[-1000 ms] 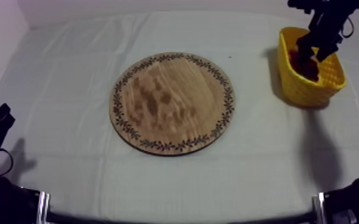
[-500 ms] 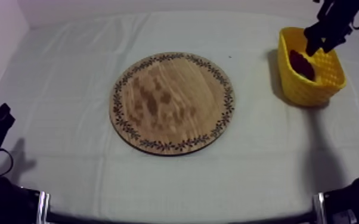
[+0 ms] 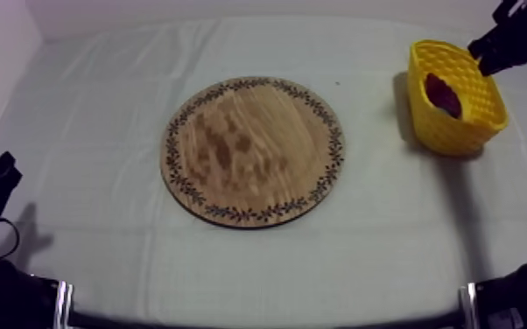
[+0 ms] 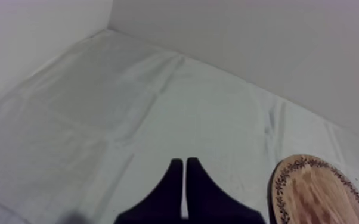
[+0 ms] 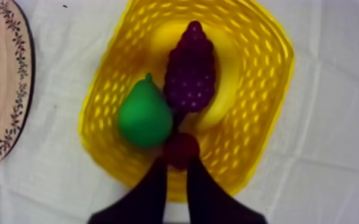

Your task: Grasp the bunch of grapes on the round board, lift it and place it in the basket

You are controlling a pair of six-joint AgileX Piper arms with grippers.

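Black right end effector point(image 5: 177, 164) hovers slightly open, empty, over yellow basket point(image 5: 266, 71).

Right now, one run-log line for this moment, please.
grapes in yellow basket with pear, banana, small red fruit | right fingers nearly shut above basket | left fingers shut over cloth

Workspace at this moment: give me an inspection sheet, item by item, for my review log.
Surface: grey-white cloth, creased, covering the table.
Job's things: bunch of grapes lies in the yellow basket, beside the pear and partly over the banana; wooden board at the table's middle.
Clutter: pear, banana and small red fruit, all in the basket.
Grippers: left gripper low at its side of the table, jaws shut on nothing; right gripper above the basket, jaws nearly shut, holding nothing.
Cables: thin black loop at the left arm.
Surroundings: pale wall behind the table.
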